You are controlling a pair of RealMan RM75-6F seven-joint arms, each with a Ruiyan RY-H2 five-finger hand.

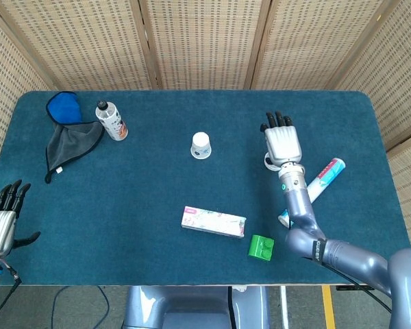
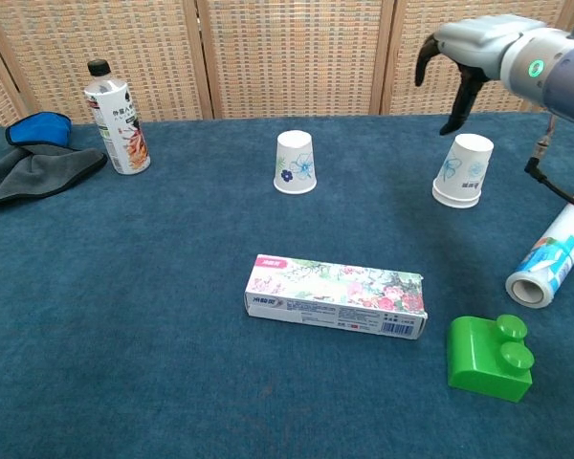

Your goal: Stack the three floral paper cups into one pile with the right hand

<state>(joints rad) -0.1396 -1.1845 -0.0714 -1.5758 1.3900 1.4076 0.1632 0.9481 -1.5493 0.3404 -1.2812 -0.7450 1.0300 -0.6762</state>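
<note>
Across the head view, the right hand (image 1: pixel 281 142) hovered over the right half of the blue table (image 1: pixel 157 192), fingers spread and holding nothing. It hid most of the stacked floral cups (image 1: pixel 268 162), of which only a sliver of rim showed at its lower left edge. A single floral cup (image 1: pixel 201 145) stood upside down near the table's middle, well apart from the hand. The left hand (image 1: pixel 1 219) hovered over the table's front left corner with its fingers apart and empty. A floral box (image 1: pixel 214 221) lay flat in front, a green block (image 1: pixel 262 247) just to its right, and a printed roll (image 1: pixel 318 181) lay slanted beside the right forearm. A bottle (image 1: pixel 111 121) stood at the back left beside a grey cloth (image 1: pixel 72 142) and a blue item (image 1: pixel 61 106).

From the chest view, the right hand (image 2: pixel 459 59) was raised above and a little left of the stacked floral cups (image 2: pixel 464 170), fingers curved downward but clear of them, gripping nothing. The stack rested upside down on the table (image 2: pixel 124 316). The single floral cup (image 2: pixel 295 163) stood inverted farther left, well apart from the stack. The floral box (image 2: pixel 336 295) lay in front, the green block (image 2: pixel 490 358) at its right, and the printed roll (image 2: pixel 555 249) near the right edge. The bottle (image 2: pixel 116 120) stood upright at the left by the grey cloth (image 2: pixel 33 174).
</note>
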